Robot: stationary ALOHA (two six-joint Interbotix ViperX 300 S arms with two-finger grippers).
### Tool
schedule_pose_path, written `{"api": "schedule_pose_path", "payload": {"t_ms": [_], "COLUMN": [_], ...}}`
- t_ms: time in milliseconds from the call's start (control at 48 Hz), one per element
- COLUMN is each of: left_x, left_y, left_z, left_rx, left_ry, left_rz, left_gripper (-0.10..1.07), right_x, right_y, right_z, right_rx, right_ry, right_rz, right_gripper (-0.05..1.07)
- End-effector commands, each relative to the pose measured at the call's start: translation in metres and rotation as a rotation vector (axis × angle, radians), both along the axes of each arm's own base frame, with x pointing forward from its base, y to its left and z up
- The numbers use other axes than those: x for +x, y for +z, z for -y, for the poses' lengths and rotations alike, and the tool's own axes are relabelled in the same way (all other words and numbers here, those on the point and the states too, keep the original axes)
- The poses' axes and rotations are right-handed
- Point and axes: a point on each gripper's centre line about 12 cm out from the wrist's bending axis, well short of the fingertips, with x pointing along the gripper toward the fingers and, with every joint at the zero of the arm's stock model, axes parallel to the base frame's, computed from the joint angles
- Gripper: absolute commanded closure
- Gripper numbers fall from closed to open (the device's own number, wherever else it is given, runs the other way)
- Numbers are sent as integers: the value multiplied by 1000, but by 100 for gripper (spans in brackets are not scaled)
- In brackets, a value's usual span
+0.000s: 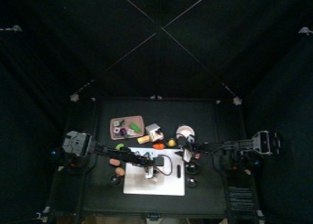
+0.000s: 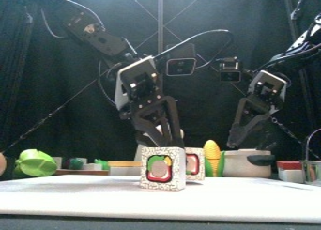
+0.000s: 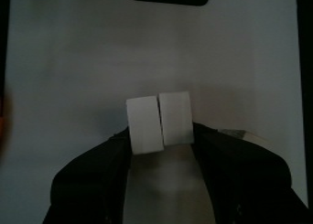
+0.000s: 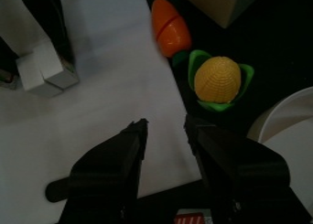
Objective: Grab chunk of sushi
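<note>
Front view: sushi chunk (image 2: 160,169) stands upright between left fingers (image 2: 167,129).

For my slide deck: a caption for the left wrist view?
Left gripper over two white-sided sushi chunks on the white cutting board.

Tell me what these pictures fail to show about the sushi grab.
- Left wrist view: whether the left tool actually grips the sushi pieces, because its dark sides merge into shadow.
- Front view: that tool's tips, hidden behind the sushi pieces.
- Top view: the sushi pieces are too small to make out clearly.
- Right wrist view: the white plate is cut off by the picture's edge.
</note>
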Motion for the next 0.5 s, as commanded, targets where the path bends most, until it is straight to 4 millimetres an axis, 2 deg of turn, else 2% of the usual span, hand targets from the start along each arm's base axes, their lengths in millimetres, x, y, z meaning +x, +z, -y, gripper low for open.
{"api": "schedule_pose_path", "payload": {"t_ms": [0, 354, 479], "left_x": [4, -3, -23], "left_y": [32, 34, 40], "left_z": [1, 0, -4], "left_rx": [-1, 10, 10], "left_ry": [-8, -16, -7], "left_rz": [63, 46, 10], "left_gripper": [23, 24, 24], "right_x": [6, 6, 5], "right_y": [10, 10, 9], "right_z": [0, 0, -1], "right_rx": [-4, -3, -3], "right_ry": [2, 3, 4], "right_rz": [36, 35, 34], "right_gripper": [25, 25, 25]}}
